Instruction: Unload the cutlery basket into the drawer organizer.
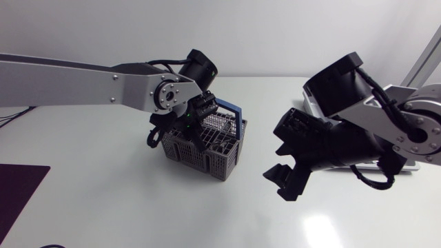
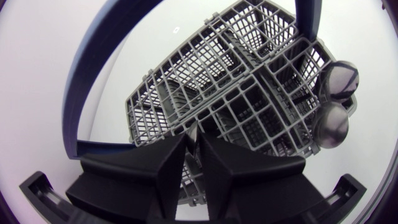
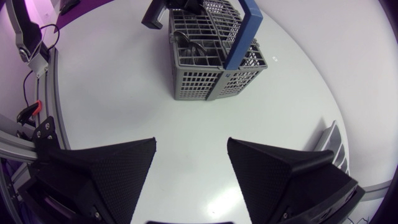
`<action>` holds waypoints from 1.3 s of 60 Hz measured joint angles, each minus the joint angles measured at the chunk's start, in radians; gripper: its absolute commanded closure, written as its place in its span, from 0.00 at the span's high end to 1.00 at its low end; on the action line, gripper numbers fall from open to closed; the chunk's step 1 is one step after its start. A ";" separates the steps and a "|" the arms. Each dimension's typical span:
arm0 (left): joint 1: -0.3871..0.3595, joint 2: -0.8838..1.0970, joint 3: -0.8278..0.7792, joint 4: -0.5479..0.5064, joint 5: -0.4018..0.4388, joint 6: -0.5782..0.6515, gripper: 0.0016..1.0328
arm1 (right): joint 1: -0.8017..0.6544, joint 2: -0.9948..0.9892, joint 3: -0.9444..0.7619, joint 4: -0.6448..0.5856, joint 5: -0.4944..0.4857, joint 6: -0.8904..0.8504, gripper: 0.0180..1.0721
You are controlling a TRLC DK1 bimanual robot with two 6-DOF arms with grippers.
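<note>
The grey cutlery basket [image 1: 222, 157] with its blue handle [image 1: 238, 114] stands at the table's middle. My left gripper [image 1: 196, 129] reaches down into it from above. In the left wrist view the left gripper [image 2: 194, 148] has its fingers almost together inside a basket [image 2: 186, 93] compartment, pinching a thin cutlery piece of which only a sliver shows. Two spoon bowls [image 2: 336, 102] stick up in a corner compartment beside it. My right gripper [image 1: 280, 167] hangs open right of the basket, nothing between its fingers [image 3: 112, 177]. The basket [image 3: 199, 81] lies ahead of it.
The white drawer organizer [image 1: 311, 105] sits at the right, mostly hidden under my right arm; its edge [image 3: 329, 142] shows beside the right gripper. A dark mat [image 1: 17, 193] lies at the table's left front corner.
</note>
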 measured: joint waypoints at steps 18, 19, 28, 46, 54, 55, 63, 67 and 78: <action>-0.018 -0.033 -0.051 0.039 -0.035 0.000 0.14 | 0.025 -0.019 -0.027 0.046 -0.001 0.000 0.80; -0.019 -0.035 -0.053 0.040 -0.036 0.000 0.13 | 0.027 -0.019 -0.028 0.047 0.000 0.000 0.80; -0.029 -0.051 -0.071 0.056 -0.053 0.004 0.12 | 0.036 -0.019 -0.033 0.049 0.000 0.000 0.80; -0.039 -0.107 -0.079 0.061 -0.057 0.018 0.12 | 0.037 -0.034 -0.040 0.049 0.000 0.000 0.80; -0.049 -0.143 -0.079 0.062 -0.060 0.034 0.12 | 0.037 -0.042 -0.048 0.048 0.000 0.000 0.80; -0.050 -0.147 -0.079 0.062 -0.061 0.035 0.12 | 0.037 -0.043 -0.050 0.048 0.000 0.000 0.80; -0.057 -0.184 -0.080 0.061 -0.069 0.052 0.12 | 0.037 -0.052 -0.052 0.048 0.000 0.000 0.80; -0.060 -0.208 -0.082 0.062 -0.079 0.056 0.12 | 0.037 -0.056 -0.052 0.048 0.000 0.000 0.80; -0.070 -0.235 -0.090 0.063 -0.082 0.057 0.17 | 0.037 -0.060 -0.052 0.048 0.000 0.000 0.80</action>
